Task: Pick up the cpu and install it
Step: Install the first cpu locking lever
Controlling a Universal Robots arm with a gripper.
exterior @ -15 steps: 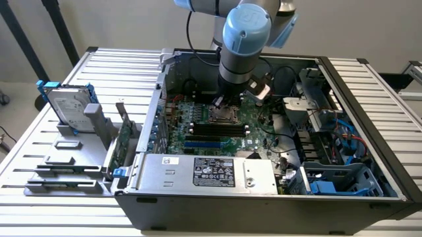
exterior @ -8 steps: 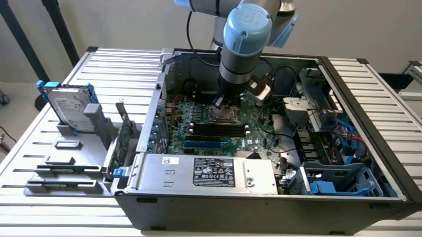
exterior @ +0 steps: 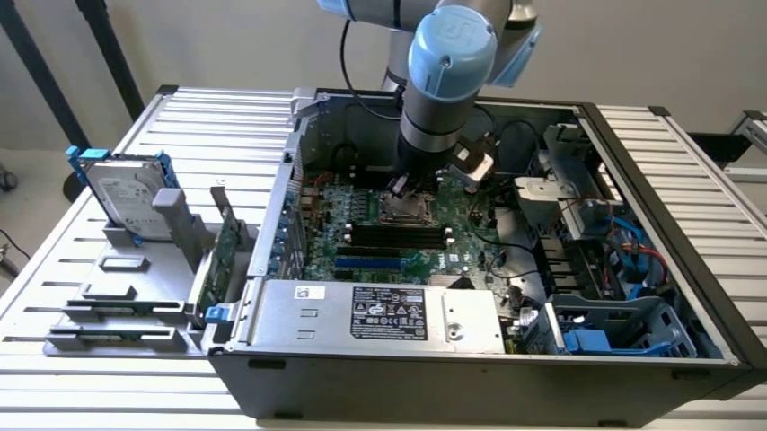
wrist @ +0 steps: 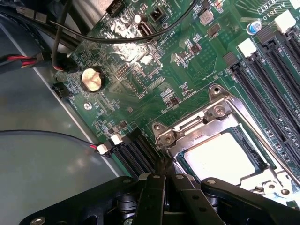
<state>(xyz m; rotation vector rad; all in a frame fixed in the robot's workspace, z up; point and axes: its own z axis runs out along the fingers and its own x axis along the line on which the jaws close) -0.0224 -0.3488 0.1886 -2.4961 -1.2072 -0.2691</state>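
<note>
The cpu, a flat square chip with a pale silver top, lies inside the metal-framed socket on the green motherboard. My gripper hangs just over the socket's edge, its black fingers pressed together with nothing between them. In the exterior view the arm reaches straight down into the open computer case, and the gripper sits right above the socket in the middle of the board.
Black memory slots run beside the socket, and black cables cross the board near a coin battery. A silver power supply fills the case's front left. A hard drive with blue rails and a green card stand on a grey rack outside.
</note>
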